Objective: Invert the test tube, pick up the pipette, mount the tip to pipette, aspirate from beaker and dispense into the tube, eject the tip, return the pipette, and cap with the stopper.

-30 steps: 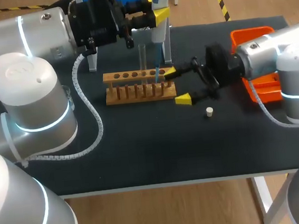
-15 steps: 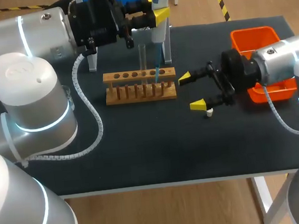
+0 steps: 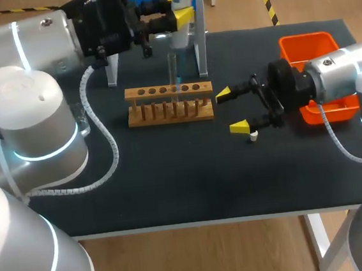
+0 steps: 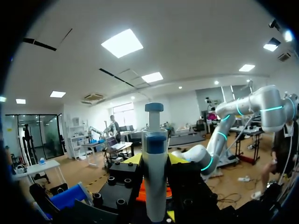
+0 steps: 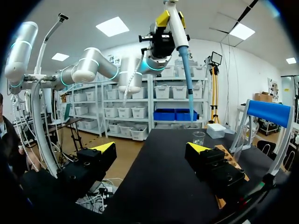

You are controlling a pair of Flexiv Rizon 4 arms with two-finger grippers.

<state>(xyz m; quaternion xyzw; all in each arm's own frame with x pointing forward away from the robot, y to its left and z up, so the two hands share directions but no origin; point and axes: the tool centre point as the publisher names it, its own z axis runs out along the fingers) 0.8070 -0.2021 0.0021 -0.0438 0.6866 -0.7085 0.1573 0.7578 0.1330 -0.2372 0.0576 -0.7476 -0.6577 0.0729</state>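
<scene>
Orange tray (image 3: 305,41) half hidden behind the right arm (image 3: 338,72).

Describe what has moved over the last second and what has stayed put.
The right gripper drew back from the wooden rack toward the orange tray, open, then stopped. The left gripper, shut on the pipette, shifted leftward above the rack. Rack and white stopper stayed put.

No legible text or labels.

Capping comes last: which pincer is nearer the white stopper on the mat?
Right. The right pincer sits open just beside the stopper; the left pincer holds the pipette above the rack.
</scene>
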